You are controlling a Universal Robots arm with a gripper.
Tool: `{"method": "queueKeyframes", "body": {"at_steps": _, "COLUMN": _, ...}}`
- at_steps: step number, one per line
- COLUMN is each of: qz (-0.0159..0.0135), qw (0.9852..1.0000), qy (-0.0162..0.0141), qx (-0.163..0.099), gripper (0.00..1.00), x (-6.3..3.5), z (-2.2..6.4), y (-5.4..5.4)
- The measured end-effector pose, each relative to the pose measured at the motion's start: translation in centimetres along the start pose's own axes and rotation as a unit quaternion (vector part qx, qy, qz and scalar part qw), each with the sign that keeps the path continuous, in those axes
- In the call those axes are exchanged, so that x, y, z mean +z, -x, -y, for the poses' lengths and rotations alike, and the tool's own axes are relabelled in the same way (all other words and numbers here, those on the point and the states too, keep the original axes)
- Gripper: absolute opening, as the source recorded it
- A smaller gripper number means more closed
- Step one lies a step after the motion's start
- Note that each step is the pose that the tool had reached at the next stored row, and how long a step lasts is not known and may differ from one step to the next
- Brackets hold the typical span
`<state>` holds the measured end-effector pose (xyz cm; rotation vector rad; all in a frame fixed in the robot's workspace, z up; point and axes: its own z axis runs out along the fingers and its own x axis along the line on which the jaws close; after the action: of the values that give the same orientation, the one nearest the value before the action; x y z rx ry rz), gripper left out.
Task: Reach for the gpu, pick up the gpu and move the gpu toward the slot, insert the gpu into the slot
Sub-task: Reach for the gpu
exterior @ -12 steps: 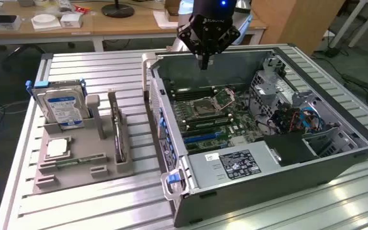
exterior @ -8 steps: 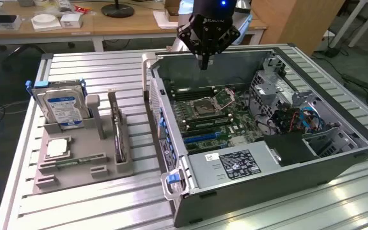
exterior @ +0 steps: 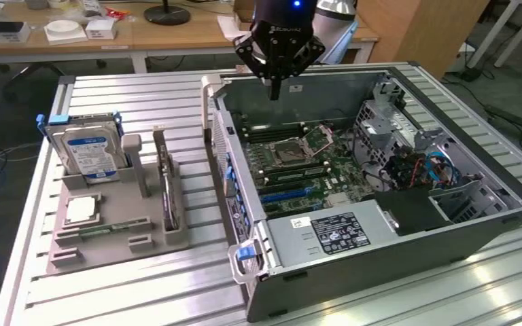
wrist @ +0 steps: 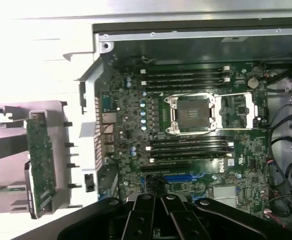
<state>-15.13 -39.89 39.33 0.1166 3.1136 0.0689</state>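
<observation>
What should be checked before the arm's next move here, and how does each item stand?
1. Fingers empty: ok. The gripper is shut with nothing in it.
2. Fingers open for a grasp: not ok.
3. gpu ready to pick: ok. It stands on edge in the grey holder, untouched.
4. Gripper over the gpu: not ok. It hangs above the open case.
5. slot free: ok. No card sits in it.
6. gpu's grip edge unobstructed: cannot tell.

Wooden desks (exterior: pixel 152 37) (cluttered with small boxes (exterior: pixel 66 30)) stand behind the slatted metal table (exterior: pixel 125 95).
</observation>
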Motion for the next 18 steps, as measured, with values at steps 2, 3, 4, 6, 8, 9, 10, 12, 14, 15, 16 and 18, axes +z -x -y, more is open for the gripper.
{"method": "queueKeyframes", "body": {"at_steps": 2, "qz": 0.0000, "qw": 1.0000, "qy": 0.0000, "qx": 0.000, "gripper": 0.10, "x": -0.02, "z": 0.06, "y": -0.8}}
{"method": "queueKeyframes", "body": {"at_steps": 3, "qz": 0.0000, "qw": 1.0000, "qy": 0.0000, "qx": 0.000, "gripper": 0.10, "x": -0.03, "z": 0.09, "y": -1.2}}
{"method": "queueKeyframes", "body": {"at_steps": 4, "qz": 0.0000, "qw": 1.0000, "qy": 0.0000, "qx": 0.000, "gripper": 0.10, "x": -0.04, "z": 0.12, "y": -1.6}}
{"method": "queueKeyframes", "body": {"at_steps": 6, "qz": 0.0000, "qw": 1.0000, "qy": 0.0000, "qx": 0.000, "gripper": 0.10, "x": -0.06, "z": 0.17, "y": -2.3}}
{"method": "queueKeyframes", "body": {"at_steps": 8, "qz": 0.0000, "qw": 1.0000, "qy": 0.0000, "qx": 0.000, "gripper": 0.10, "x": -0.08, "z": 0.23, "y": -3.1}}
{"method": "queueKeyframes", "body": {"at_steps": 9, "qz": 0.0000, "qw": 1.0000, "qy": 0.0000, "qx": 0.000, "gripper": 0.10, "x": -0.09, "z": 0.26, "y": -3.5}}
{"method": "queueKeyframes", "body": {"at_steps": 10, "qz": 0.0000, "qw": 1.0000, "qy": 0.0000, "qx": 0.000, "gripper": 0.10, "x": -0.09, "z": 0.28, "y": -3.7}}
{"method": "queueKeyframes", "body": {"at_steps": 12, "qz": 0.0000, "qw": 1.0000, "qy": 0.0000, "qx": 0.000, "gripper": 0.10, "x": -0.11, "z": 0.32, "y": -4.2}}
{"method": "queueKeyframes", "body": {"at_steps": 14, "qz": 0.0000, "qw": 1.0000, "qy": 0.0000, "qx": 0.000, "gripper": 0.10, "x": -0.12, "z": 0.36, "y": -4.9}}
{"method": "queueKeyframes", "body": {"at_steps": 15, "qz": 0.0000, "qw": 1.0000, "qy": 0.0000, "qx": 0.000, "gripper": 0.10, "x": -0.13, "z": 0.38, "y": -5.1}}
{"method": "queueKeyframes", "body": {"at_steps": 16, "qz": -0.0001, "qw": 1.0000, "qy": 0.0000, "qx": 0.000, "gripper": 0.10, "x": -0.14, "z": 0.40, "y": -5.3}}
{"method": "queueKeyframes", "body": {"at_steps": 18, "qz": 0.0000, "qw": 1.0000, "qy": 0.0000, "qx": 0.000, "gripper": 0.10, "x": -0.14, "z": 0.44, "y": -5.8}}
